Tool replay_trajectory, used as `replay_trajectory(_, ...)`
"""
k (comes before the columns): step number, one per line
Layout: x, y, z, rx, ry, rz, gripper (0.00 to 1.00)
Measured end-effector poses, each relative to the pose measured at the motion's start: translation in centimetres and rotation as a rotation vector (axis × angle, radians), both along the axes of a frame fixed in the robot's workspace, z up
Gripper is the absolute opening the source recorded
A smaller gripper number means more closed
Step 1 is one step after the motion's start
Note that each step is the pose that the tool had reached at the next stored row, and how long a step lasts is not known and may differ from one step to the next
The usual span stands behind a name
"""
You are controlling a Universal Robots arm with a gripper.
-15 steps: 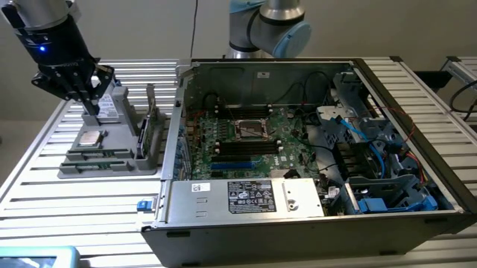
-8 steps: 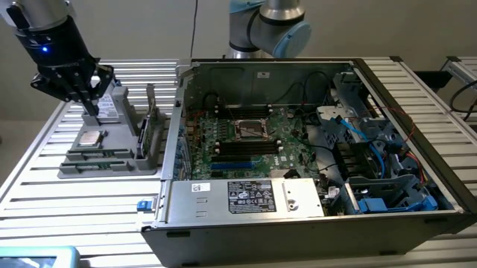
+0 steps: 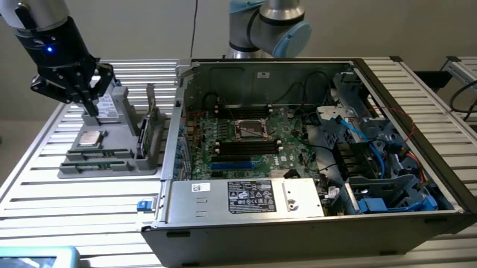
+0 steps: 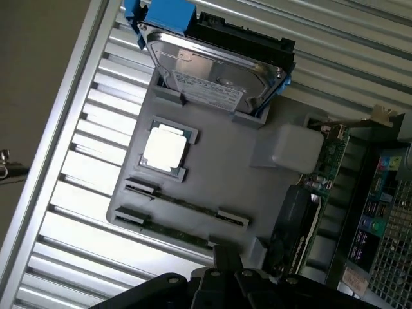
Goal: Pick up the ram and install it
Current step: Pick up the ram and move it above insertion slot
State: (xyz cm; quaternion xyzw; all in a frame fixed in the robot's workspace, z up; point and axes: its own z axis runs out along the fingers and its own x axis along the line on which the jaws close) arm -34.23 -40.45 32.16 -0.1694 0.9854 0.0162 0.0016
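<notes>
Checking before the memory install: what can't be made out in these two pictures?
- Exterior view: the hard drive is partly hidden behind the gripper.
- Wrist view: the gripper is cut off by the picture's edge.
- Both views: the ram sticks sit edge-up in the tray, so chips and labels are hidden.
- Exterior view: the motherboard slots are too small to tell whether any is filled.

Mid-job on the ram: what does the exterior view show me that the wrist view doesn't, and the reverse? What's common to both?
Exterior view: the motherboard inside the open case, and the claw hanging over the grey tray. Wrist view: the hard drive with its whole top face, which the claw partly hides in the exterior view. Both: that tray, the silver processor and two ram sticks lying in their tray slots, ungripped.
</notes>
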Motion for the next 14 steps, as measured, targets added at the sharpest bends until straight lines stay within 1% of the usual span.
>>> replay_trajectory(14,0.00,0.00,-0.10,0.0000,0.0000,0.255,0.11)
